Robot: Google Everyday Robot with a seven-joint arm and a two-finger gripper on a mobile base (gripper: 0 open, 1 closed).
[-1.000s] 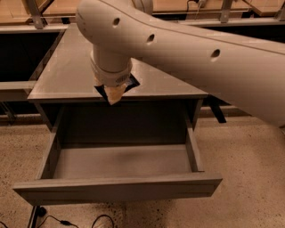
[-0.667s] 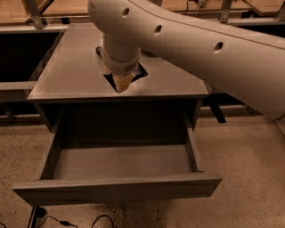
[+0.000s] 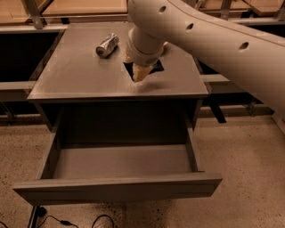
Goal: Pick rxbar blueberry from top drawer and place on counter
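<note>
Across the top right corner, down toward the middle: a thick pale arm (image 3: 213,31), dotted with small dark holes, reaching in from the right edge and ending over the table.

Beneath it, the counter (image 3: 75,75): flat, grey, matte, scuffed along the front edge, square on its grey metal table. Behind the back edge, pale wooden bench tops (image 3: 84,6). Under everything, a speckled floor (image 3: 240,147).

Below the counter's front edge, the top drawer (image 3: 120,187): pulled well out, wide and shallow, with low side walls, a bare grey bottom and a long plain front panel nearest the camera.

Near the back edge of the counter, left of the middle: a crushed silver can (image 3: 107,45), lying on its side, slanted, well apart from the arm's tip.

Right of the counter's centre, about halfway between back edge and front edge: the gripper (image 3: 139,73), pointing down, tan fingertips opening and letting go of the rxbar blueberry (image 3: 156,67). Dark wrapper showing on either side of the fingertips, wider on the right side, lying flat and low over the counter. Cannot tell whether touching the surface or just above it. Lettering too small to read.

At the bottom edge, left of the middle, under the drawer front: a thin black cable (image 3: 67,221) looping over the floor.
</note>
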